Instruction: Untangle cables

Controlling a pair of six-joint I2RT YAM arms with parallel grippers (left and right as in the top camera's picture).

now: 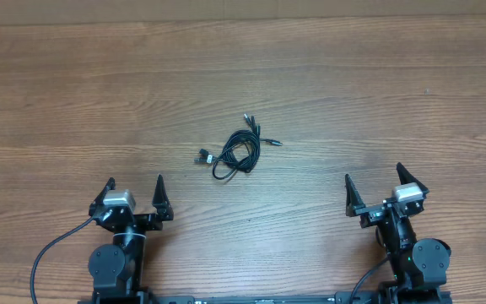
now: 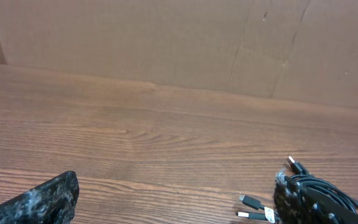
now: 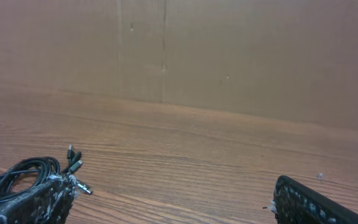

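Observation:
The cables point(image 1: 236, 149) lie as one small bunch of thin black cords with small plugs at the middle of the wooden table. In the left wrist view the cables point(image 2: 319, 186) show at the lower right, partly behind the right finger. In the right wrist view the cables point(image 3: 20, 173) show at the lower left. My left gripper point(image 1: 135, 189) is open and empty, near the front edge, left of the bunch. My right gripper point(image 1: 374, 185) is open and empty, near the front edge, right of the bunch. Neither touches the cables.
The wooden table point(image 1: 99, 93) spans the whole overhead view. A brown cardboard wall point(image 2: 166, 43) stands along the table's far edge and also shows in the right wrist view point(image 3: 241, 56). Thick black arm cables point(image 1: 45, 257) run by the left arm's base.

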